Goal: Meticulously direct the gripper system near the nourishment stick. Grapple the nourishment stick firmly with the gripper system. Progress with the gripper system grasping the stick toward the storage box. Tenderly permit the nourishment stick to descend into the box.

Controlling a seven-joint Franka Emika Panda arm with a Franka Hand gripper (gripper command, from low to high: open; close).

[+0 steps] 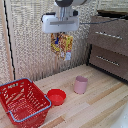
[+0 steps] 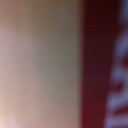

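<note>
In the exterior view my gripper (image 1: 61,34) is the white boxy head high above the table, shut on the nourishment stick (image 1: 62,45), an orange-yellow speckled packet with a small white label that hangs straight down from the fingers. The storage box (image 1: 22,102), a red lattice basket with a blue rim, stands on the table at the exterior view's lower left, well below and to the left of the packet. The wrist view is a close blur of beige and dark red; nothing in it can be told apart.
A small red bowl (image 1: 56,96) sits just right of the basket. A pink cup (image 1: 80,84) stands right of the bowl. A dark wooden drawer unit (image 1: 110,45) is at the right. A woven screen (image 1: 30,40) backs the wooden table (image 1: 90,110).
</note>
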